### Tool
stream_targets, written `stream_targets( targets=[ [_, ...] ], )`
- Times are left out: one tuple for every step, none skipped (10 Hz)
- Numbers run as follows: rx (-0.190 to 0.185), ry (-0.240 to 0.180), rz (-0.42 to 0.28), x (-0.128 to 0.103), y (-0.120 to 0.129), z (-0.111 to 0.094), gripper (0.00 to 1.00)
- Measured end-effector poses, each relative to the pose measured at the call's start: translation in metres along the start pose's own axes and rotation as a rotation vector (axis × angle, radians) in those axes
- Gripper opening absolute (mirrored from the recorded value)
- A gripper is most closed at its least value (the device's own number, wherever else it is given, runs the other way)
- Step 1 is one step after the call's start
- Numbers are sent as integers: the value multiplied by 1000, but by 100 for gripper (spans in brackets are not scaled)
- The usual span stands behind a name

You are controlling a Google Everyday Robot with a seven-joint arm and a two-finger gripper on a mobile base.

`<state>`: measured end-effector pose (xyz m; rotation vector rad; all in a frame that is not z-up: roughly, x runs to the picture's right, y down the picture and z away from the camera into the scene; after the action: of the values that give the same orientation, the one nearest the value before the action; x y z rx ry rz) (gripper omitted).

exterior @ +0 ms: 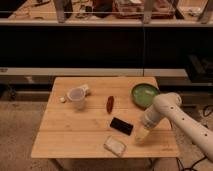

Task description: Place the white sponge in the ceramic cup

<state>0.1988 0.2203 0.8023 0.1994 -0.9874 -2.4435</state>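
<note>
Here, in the camera view, a wooden table (70, 135) stands in front of dark shelving. The white sponge (114, 145) lies flat near the table's front edge, right of centre. The ceramic cup (76, 98) stands upright well apart from it, toward the back left, with a tiny white lump (63, 99) just beside it on its left. A small red object (110, 103) lies near the middle. A black slab (121, 125) lies between it and the sponge, and a green bowl (145, 94) sits at the back right.

The white arm (175, 117) reaches in from the right. The gripper (142, 134) points down, just right of the black slab and near the sponge. How wide it stands, or whether it holds anything, is not discernible. No writing or labels are legible.
</note>
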Motion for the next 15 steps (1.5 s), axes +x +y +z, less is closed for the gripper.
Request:
stream_targets(
  targets=[
    [0,0,0,0,0,0,80],
    [0,0,0,0,0,0,80],
    [0,0,0,0,0,0,80],
    [0,0,0,0,0,0,80],
    [0,0,0,0,0,0,80],
    [0,0,0,0,0,0,80],
    [0,0,0,0,0,0,80],
    [-3,0,-2,1,0,-1,80],
    [-19,2,-6,3,3,-8,80],
    [-33,6,-8,5,4,-14,80],
    [-49,12,-12,7,6,-23,80],
    [-67,18,-19,8,3,-34,80],
    [-74,22,-28,9,-4,-38,80],
    [-71,31,-32,10,-11,-40,80],
    [-56,42,-33,12,-23,-38,80]
  ],
)
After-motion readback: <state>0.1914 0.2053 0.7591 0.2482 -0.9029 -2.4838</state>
